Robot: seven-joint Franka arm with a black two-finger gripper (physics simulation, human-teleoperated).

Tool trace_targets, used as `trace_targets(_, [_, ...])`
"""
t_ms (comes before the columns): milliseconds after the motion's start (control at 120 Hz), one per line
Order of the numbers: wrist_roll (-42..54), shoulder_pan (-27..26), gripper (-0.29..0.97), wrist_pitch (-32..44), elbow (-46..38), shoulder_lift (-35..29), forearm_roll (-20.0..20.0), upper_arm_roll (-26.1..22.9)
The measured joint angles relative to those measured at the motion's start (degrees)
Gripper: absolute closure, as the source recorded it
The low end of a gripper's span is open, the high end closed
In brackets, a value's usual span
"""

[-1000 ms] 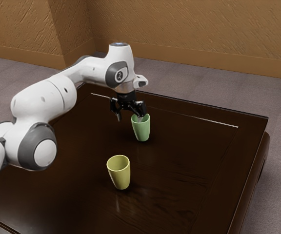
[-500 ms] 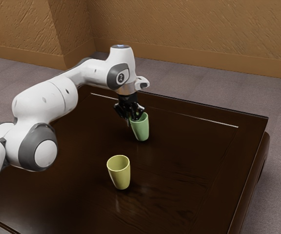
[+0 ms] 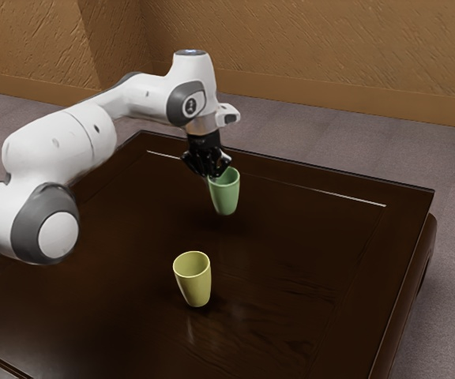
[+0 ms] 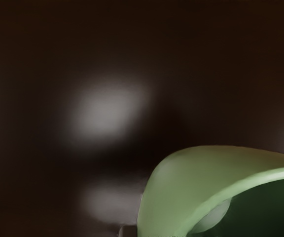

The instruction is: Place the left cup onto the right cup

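Your hand (image 3: 214, 172) is now clenched on the green cup (image 3: 226, 196), pinching its near rim wall, with the fingers tight together in the exterior view. A second ago the fingers stood spread around that rim and the cup sat on the worktop (image 3: 322, 260). Half a second ago they had closed but the cup was still down. Now the cup sits higher in the frame, just above centre, and hangs slightly tilted with its base clear of the worktop. A soft dark patch on the wood below it looks like its shadow. The arm's wrist has also risen toward the upper middle of the frame.

In the wrist view the green cup's rim and outer wall (image 4: 206, 182) bulge in at the lower right corner, right under your hand, with dark worktop (image 4: 38, 54) behind.

The yellow cup (image 3: 192, 278) has not moved. It stands upright in the lower centre of the exterior view, well apart from the held cup, mouth up and empty as far as you can see.

The grasp and lift look done, while the carry and the stacking are not yet begun. The rim pinch is off-centre, so expect the cup to swing or tilt in transit.
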Motion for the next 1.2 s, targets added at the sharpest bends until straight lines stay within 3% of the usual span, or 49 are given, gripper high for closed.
trace_targets(183, [-0.82, -0.22, 0.78, 0.00, -5.00, -5.77, 0.07, -0.01])
trace_targets(1200, [-9.05, -5.31, 0.78, 5.36, -51.46, -41.71, -0.53, -0.01])
